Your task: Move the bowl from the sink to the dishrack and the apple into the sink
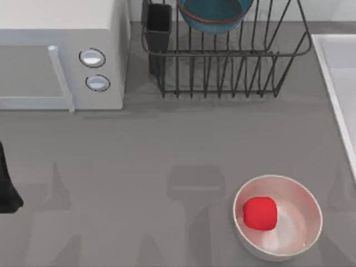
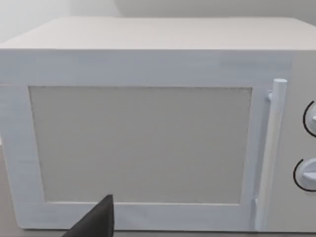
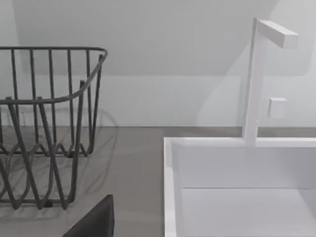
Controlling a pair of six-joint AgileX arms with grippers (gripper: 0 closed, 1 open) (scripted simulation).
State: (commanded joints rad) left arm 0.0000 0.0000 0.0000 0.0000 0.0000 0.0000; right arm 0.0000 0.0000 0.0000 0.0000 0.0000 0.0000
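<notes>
Up in the dishrack (image 1: pixel 222 61) at the back of the table (image 1: pixel 139 167) sits the bowl (image 1: pixel 214 14), so I judge that step done. Next is the apple (image 1: pixel 260 213), resting in the white bowl (image 1: pixel 278 217) near the sink (image 1: pixel 339 83). I cannot tell whether either gripper is released or clenched. My right arm must reach down for the apple.

Grey table (image 1: pixel 139 167) w/ microwave (image 1: pixel 61 50), dishrack (image 1: pixel 222 72), sink (image 1: pixel 339 83), white bowl (image 1: pixel 278 222).
</notes>
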